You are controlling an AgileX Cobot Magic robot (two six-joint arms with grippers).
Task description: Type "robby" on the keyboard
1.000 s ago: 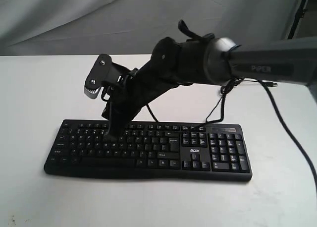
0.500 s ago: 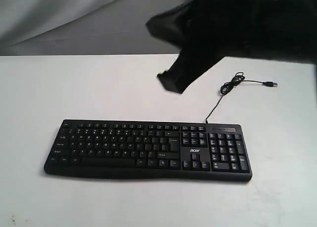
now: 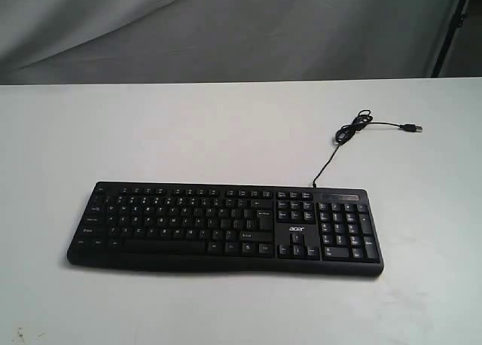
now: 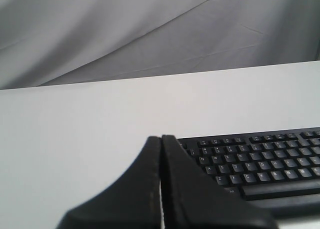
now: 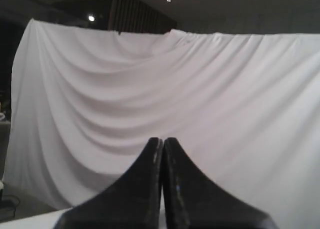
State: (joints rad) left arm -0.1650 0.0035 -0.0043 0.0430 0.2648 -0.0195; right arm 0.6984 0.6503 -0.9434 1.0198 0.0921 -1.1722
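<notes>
The black acer keyboard (image 3: 226, 224) lies flat on the white table (image 3: 226, 134), its thin USB cable (image 3: 354, 130) curling off to the back right. No arm shows in the exterior view. In the left wrist view my left gripper (image 4: 161, 138) is shut with nothing in it, and the keyboard (image 4: 260, 161) sits just past its tips to one side. My right gripper (image 5: 162, 140) is shut too, empty, raised and facing a draped white cloth; no keyboard shows in that view.
A grey-white cloth backdrop (image 3: 226, 29) hangs behind the table. The cable's loose plug (image 3: 410, 127) rests on the table at the back right. A dark stand (image 3: 456, 21) is at the far right edge.
The right arm, whose gripper was down on the keyboard's left keys a second ago, has lifted up and to the right and left the exterior view. The keyboard has not moved.
</notes>
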